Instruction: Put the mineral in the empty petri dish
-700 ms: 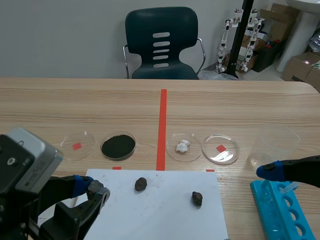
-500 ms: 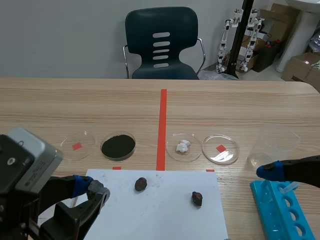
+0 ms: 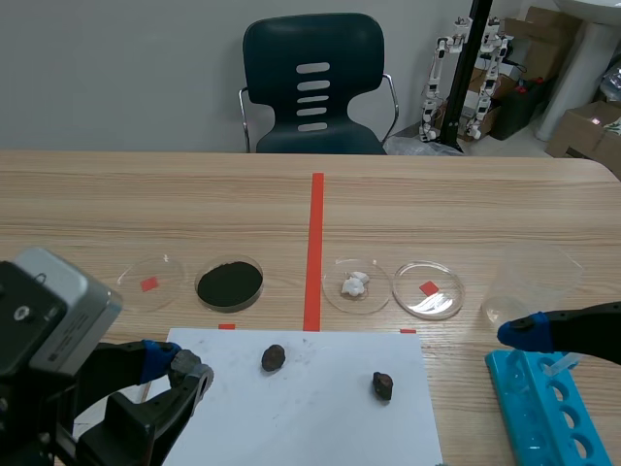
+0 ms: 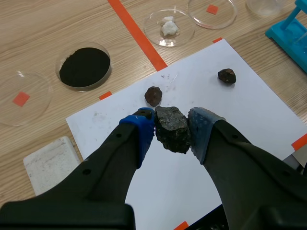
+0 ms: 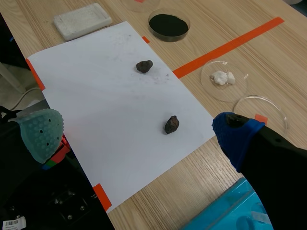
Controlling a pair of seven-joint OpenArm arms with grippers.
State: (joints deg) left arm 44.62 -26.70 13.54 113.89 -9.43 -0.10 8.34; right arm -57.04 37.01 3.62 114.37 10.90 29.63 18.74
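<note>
My left gripper (image 4: 171, 123) is shut on a dark grey mineral (image 4: 172, 133), held between its blue pads above the near part of the white paper sheet (image 4: 230, 110). In the scene view this gripper (image 3: 181, 369) sits low at the near left. Two more brown minerals (image 3: 273, 357) (image 3: 382, 385) lie on the paper. Across the paper's far edge stand an empty petri dish (image 3: 151, 282), one with black powder (image 3: 229, 282), one with white lumps (image 3: 356, 284) and another empty one (image 3: 429, 289). At the near right my right gripper (image 5: 139, 134) hangs open, holding nothing.
A blue tube rack (image 3: 548, 408) lies at the near right, with a clear plastic beaker (image 3: 529, 282) behind it. A white block (image 4: 50, 160) rests beside the paper near my left arm. A dark chair (image 3: 310, 83) stands beyond the table.
</note>
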